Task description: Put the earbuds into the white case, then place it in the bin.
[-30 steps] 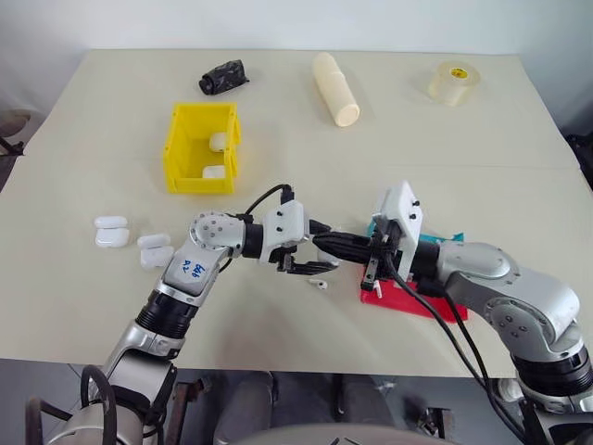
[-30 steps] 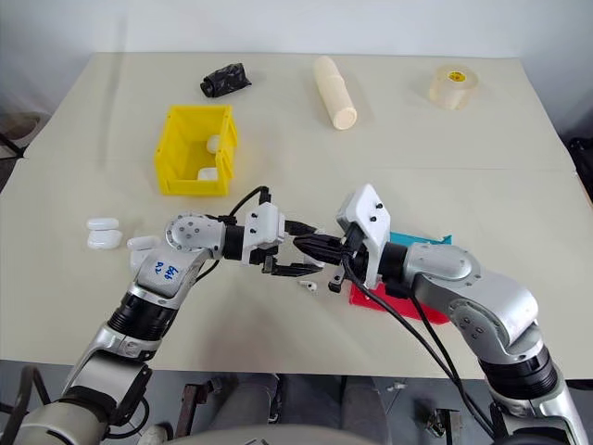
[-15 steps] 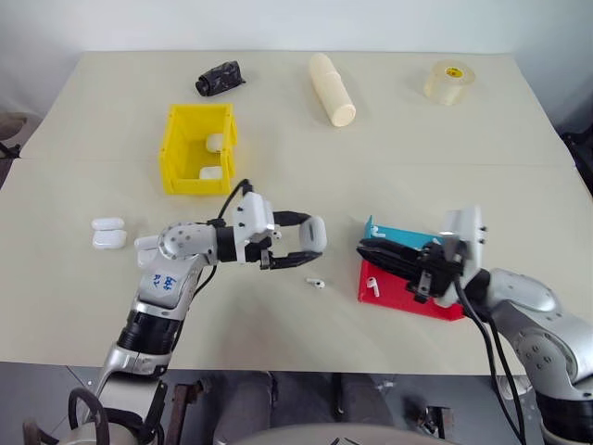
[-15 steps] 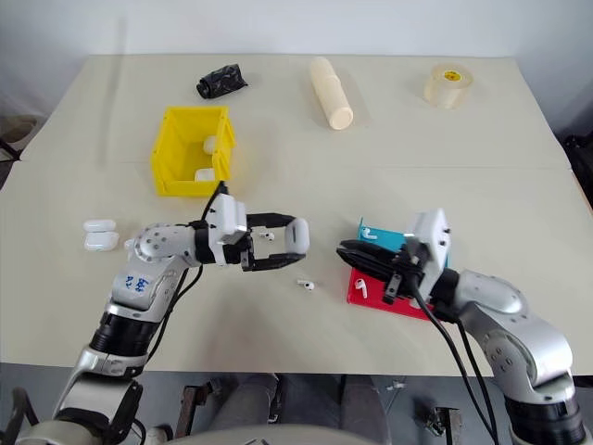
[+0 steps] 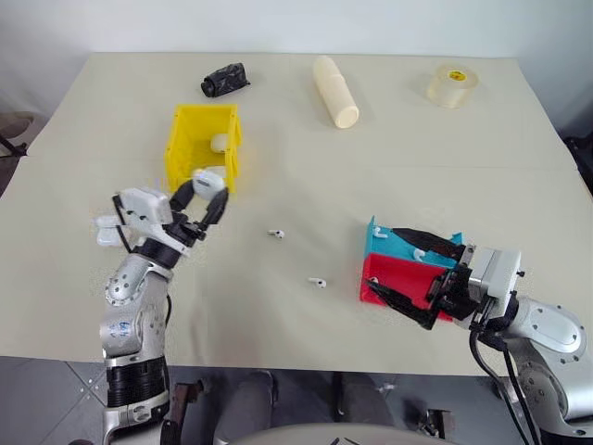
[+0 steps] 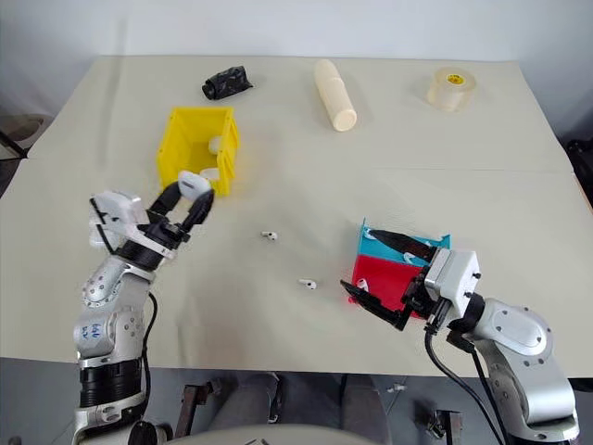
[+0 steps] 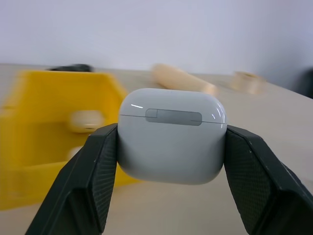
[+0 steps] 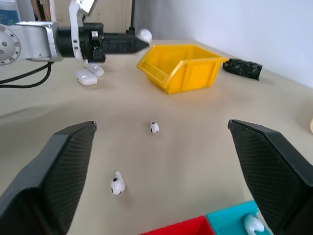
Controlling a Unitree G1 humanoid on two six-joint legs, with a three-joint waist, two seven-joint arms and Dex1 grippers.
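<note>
- The left gripper (image 5: 206,194) had its fingers clamped on a closed white case (image 7: 171,142), held just in front of the bin (image 5: 202,148), lid seam level.
- The right gripper (image 5: 422,278) stood wide open and empty over the red tray (image 5: 394,276) and the blue tray (image 5: 394,247).
- Two earbuds (image 5: 275,234) (image 5: 318,282) lay loose on the table (image 5: 371,167).
- The tape roll (image 5: 452,83) carried a dark mark on its core, possibly a label, unreadable.
- Blue scribble marked the left forearm, illegible.

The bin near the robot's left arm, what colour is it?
Bright yellow; the bin shows best in the left eye view.
</note>
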